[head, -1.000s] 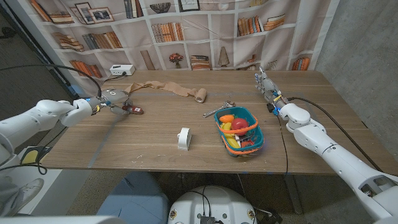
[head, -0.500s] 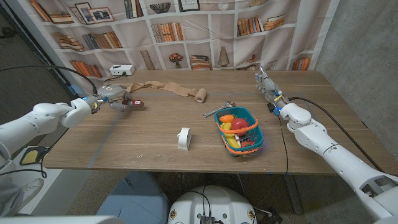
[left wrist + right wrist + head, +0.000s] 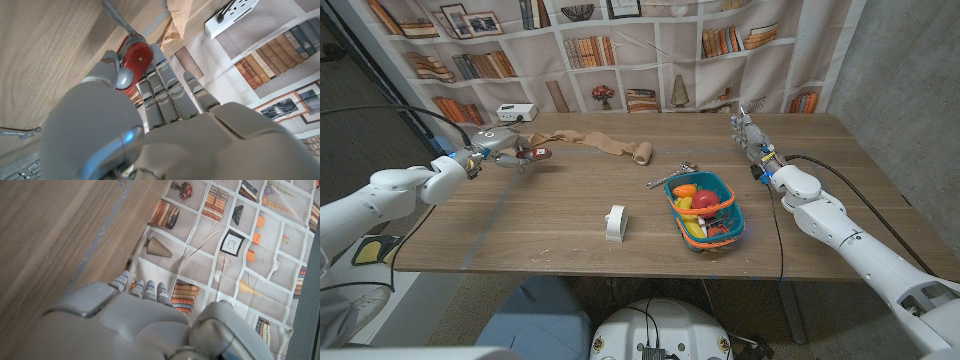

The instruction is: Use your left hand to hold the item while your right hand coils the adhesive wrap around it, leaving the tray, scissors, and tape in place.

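Tape roll (image 3: 615, 222): near edge of the surface (image 3: 570, 215), untouched.
Tray (image 3: 705, 210): full of coloured bits, scissors (image 3: 669, 177) just beyond it (both left alone, as asked).
Left hand (image 3: 498, 146): clenched around a red-handled tool (image 3: 532, 154), now carried further back and raised off the wood compared with a second ago.
Wrap (image 3: 600, 144): tan strip lying loose at the far side, roll end near the middle.
Right hand (image 3: 750, 133): far right, same spot as before, fingers apart, holding nothing.
Meaning: item brought toward the wrap; coiling not yet begun.
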